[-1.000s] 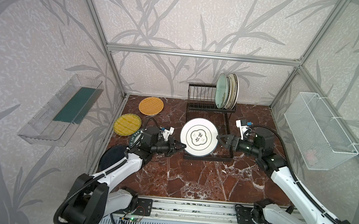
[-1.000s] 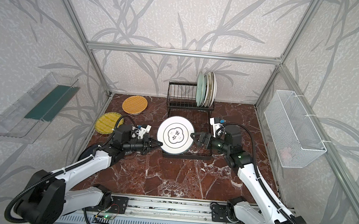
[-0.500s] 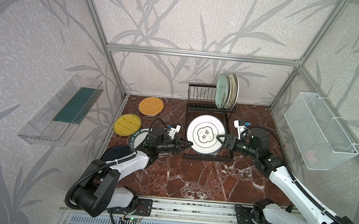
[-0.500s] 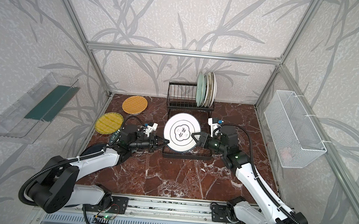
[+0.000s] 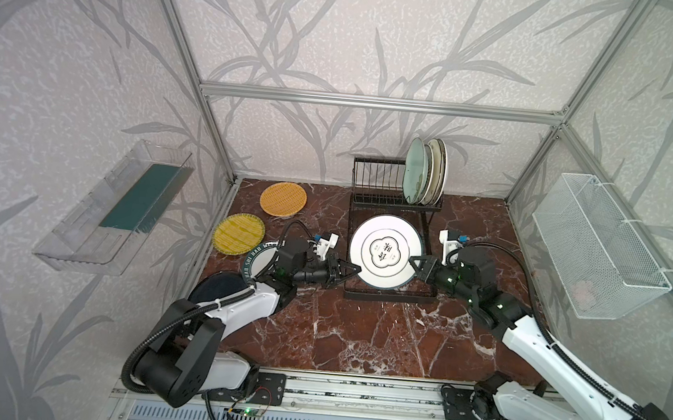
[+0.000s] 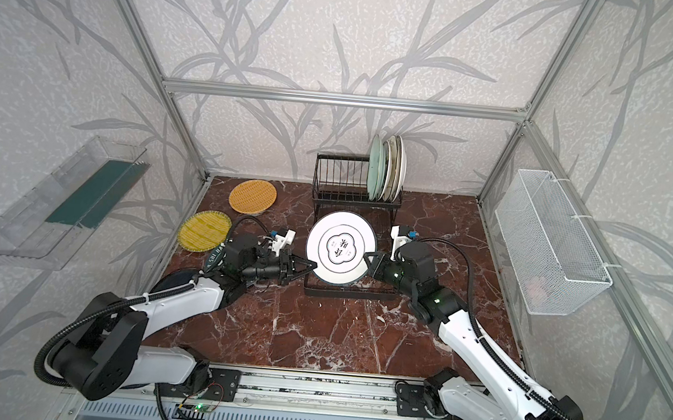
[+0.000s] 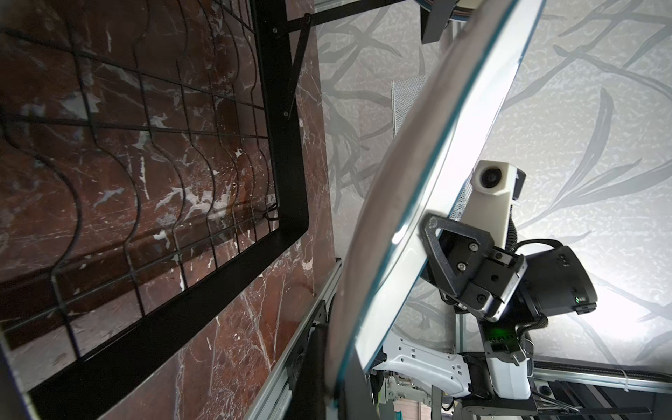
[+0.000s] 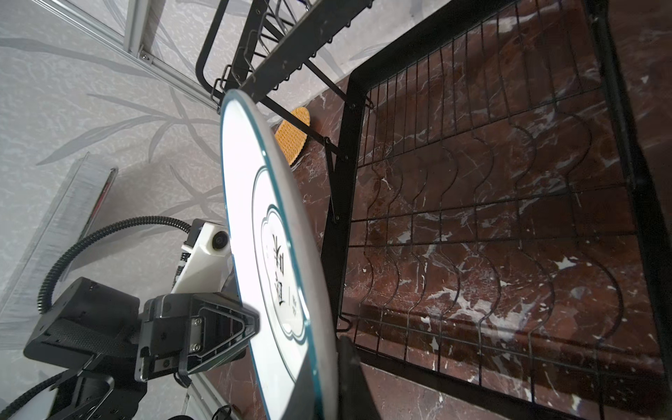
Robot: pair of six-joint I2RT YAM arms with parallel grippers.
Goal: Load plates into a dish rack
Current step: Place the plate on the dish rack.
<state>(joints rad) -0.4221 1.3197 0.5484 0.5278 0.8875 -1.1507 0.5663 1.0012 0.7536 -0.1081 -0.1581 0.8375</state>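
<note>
The red-brown marble tabletop (image 5: pixel 357 333) fills the floor of the cell. A clear plastic bin (image 5: pixel 114 208) hangs on the left wall and a white mesh basket (image 5: pixel 597 246) on the right wall. The black wire dish rack (image 5: pixel 375 179) stands at the far middle, and its flat grid tray reaches toward the robot. At the right end of its upright slot bars a pale teal plate (image 5: pixel 413 172) stands on edge with cream plates (image 5: pixel 436 170) close behind it.

The white emblem plate (image 5: pixel 385 251) hangs tilted above the grid tray, face up toward the top views and clear of the wires in both wrist views. It sits directly between the two grippers.

On the table's left side lie an orange woven plate (image 5: pixel 283 199), a yellow woven plate (image 5: pixel 238 233), a lettered-rim plate (image 5: pixel 260 256) partly under the left arm, and a black plate (image 5: pixel 215 287) nearest the robot.

The left gripper (image 5: pixel 356 269) is clamped on the emblem plate's left rim, as the right wrist view shows (image 8: pixel 251 323). The right gripper (image 5: pixel 412 261) is pinched onto the opposite rim, one finger (image 7: pixel 436 236) lying across the plate's face.
</note>
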